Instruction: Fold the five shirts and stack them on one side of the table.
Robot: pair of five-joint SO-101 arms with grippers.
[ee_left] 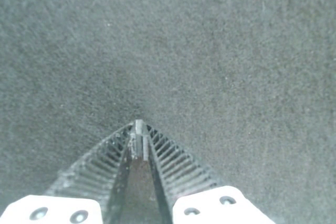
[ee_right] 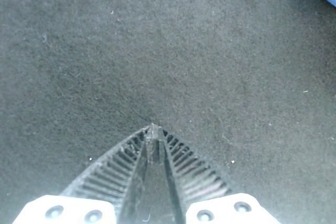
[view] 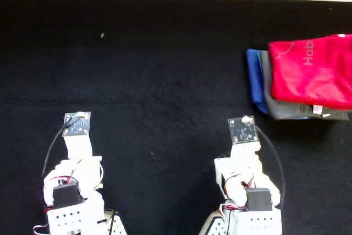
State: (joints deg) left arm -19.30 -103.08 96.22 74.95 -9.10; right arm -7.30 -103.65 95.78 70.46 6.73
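Since the shirts lie folded in one stack [view: 305, 81] at the right side of the table [view: 165, 70], that pile looks placed to meet the task's call for a single side, and I judge the work to be done or close to it. A red shirt [view: 313, 70] lies on top, a grey shirt [view: 286, 108] shows under its near edge, and a blue shirt [view: 254, 78] sticks out on the side toward the table's middle; whether all five are in the pile I cannot tell. Both arms sit drawn in at the near edge, which reads as a rest pose. The left gripper [ee_left: 138, 127] has its jaws pressed together on nothing, over bare black cloth and well apart from the stack. The right gripper [ee_right: 153, 128] is likewise closed and empty; the stack lies off to its far right, not touching its fingers.
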